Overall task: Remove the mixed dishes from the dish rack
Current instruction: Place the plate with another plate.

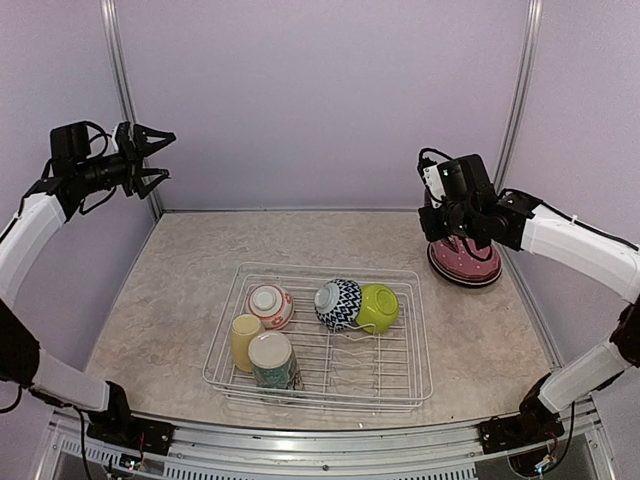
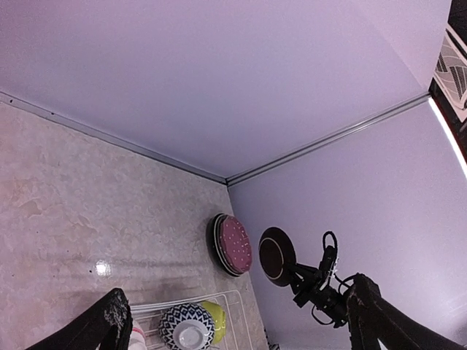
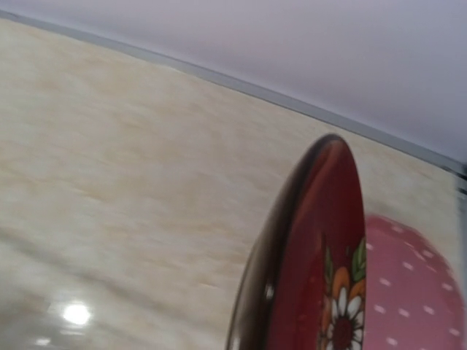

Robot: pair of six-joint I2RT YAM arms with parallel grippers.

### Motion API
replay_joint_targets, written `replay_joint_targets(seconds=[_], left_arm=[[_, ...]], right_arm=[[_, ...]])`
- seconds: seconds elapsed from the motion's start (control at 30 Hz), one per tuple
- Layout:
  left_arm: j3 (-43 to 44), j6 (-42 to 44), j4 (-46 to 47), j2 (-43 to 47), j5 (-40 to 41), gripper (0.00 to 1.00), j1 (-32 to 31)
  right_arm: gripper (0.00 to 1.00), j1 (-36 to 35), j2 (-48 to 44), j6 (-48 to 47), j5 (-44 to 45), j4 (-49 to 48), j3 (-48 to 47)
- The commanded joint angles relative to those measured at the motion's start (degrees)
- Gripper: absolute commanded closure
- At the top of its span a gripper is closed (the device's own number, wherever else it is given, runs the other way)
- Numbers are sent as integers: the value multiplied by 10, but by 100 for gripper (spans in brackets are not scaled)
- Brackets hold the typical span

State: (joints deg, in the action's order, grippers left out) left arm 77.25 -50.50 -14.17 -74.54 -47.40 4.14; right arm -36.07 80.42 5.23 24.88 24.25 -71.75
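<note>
Right claw clenched on my maroon plate, above the plate stack on the bench; left claw released. Plates look nearly done; mug, floral cup and three bowls wait in the dish rack.

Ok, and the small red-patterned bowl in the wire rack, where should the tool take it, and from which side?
Probably by its raised foot ring, from straight above. The small red-patterned bowl lies upside down in the silver wire dish rack, rim down toward the grid, so only the foot gives a narrow edge to pinch. The open left tool is nearer.
</note>
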Motion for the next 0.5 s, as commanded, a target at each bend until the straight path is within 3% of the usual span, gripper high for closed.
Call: replay_joint_targets(seconds=[0.0,0.17,0.47], left_arm=[[19,82,-44,-35,-5,1,14],[39,105,-89,-71,7,1,16],[48,136,-115,-84,16,1,13]], right_arm=[[100,24,30,-25,96,24,-24],[100,40,102,-66,173,28,-39],[100,82,215,-93,181,5,-59]])
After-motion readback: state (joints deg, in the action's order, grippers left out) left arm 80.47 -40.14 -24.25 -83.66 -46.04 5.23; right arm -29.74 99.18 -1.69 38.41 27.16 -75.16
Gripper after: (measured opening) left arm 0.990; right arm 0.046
